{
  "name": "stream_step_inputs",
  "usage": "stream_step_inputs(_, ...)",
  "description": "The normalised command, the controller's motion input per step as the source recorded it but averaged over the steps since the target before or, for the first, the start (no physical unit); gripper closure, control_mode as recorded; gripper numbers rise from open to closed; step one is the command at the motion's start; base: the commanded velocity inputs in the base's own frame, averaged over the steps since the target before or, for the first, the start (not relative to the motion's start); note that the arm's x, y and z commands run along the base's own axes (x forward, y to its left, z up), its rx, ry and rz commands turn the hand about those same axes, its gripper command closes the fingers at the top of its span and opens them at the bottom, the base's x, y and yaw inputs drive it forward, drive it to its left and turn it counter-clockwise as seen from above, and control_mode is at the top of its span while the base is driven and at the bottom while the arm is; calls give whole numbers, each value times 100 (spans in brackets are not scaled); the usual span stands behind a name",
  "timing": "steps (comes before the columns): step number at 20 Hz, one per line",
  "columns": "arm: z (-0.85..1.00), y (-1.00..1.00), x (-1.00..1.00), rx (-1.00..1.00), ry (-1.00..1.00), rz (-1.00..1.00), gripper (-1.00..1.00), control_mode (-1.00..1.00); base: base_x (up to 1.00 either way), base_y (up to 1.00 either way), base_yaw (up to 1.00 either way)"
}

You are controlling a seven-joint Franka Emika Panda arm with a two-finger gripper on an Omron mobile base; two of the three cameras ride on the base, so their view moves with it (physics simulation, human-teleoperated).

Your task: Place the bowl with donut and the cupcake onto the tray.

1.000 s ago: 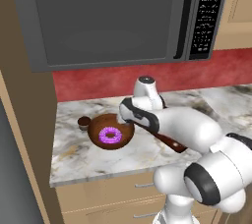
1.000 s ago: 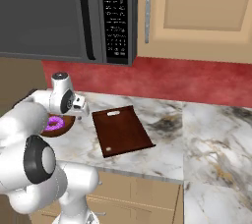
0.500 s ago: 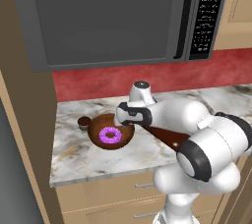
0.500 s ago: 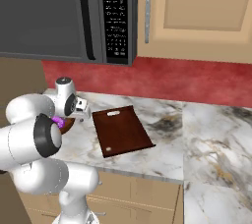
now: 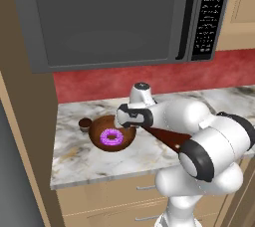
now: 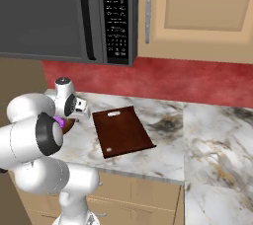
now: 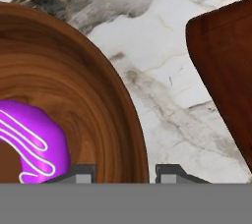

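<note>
The claw [image 7: 124, 173] straddles the bowl [image 7: 88, 100] rim, fingers apart, not yet clenched.

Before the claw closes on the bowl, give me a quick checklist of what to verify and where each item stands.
1. Claw straddling the bowl rim: ok, one fingertip shows on each side of the rim in the hand view.
2. Claw open: ok, fingertips apart.
3. Donut inside the bowl: ok.
4. Donut free of the fingertips: cannot tell, it lies close to the inner one.
5. Tray free to receive the bowl: ok, nothing lies on it.
6. Cupcake out of the way: ok, on the bowl's far side from the claw.
</note>
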Motion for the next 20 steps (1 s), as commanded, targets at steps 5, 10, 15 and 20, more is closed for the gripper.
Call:
stream_step_inputs(5, -1, 0, -1, 0, 0, -2, 100, -100, 0, 0, 0)
stream_step_inputs(10, 22, -16, -2, 4, 0, -6, 100, -100, 0, 0, 0)
stream_step_inputs(15, 37, -43, 0, 13, 0, -5, 100, -100, 0, 0, 0)
stream_step_inputs(20, 31, -49, 1, 17, 2, -5, 100, -100, 0, 0, 0)
